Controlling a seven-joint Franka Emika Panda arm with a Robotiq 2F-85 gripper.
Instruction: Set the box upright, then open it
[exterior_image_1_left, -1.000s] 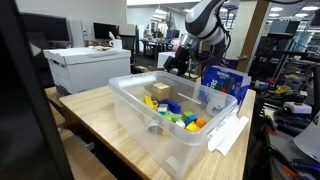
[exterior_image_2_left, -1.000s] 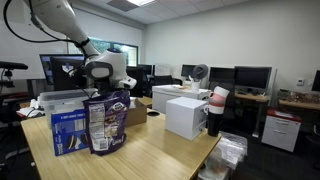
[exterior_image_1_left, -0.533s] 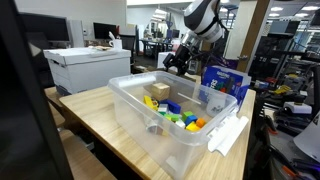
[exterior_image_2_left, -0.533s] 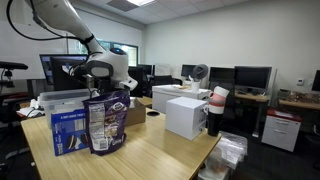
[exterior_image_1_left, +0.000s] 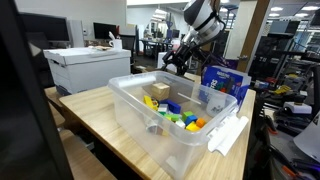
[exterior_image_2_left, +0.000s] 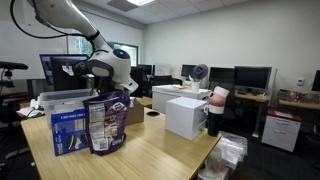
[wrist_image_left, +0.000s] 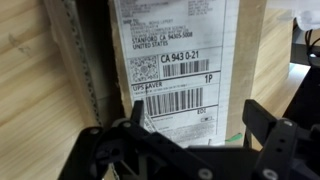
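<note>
Pincer (wrist_image_left: 195, 125) gaping, empty, poised straight above plain tan cardboard box (wrist_image_left: 245, 60) lying label-up on wooden surface (wrist_image_left: 18, 110), likely lined up to tip it upright. In an exterior view, hovering low just behind clear plastic bin (exterior_image_1_left: 140, 125); box not discernible there.

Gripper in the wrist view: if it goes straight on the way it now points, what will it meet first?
Most likely the box, on the face that carries the white shipping label. The open gripper points straight at it and nothing shows between them; the depth is unclear.
</note>
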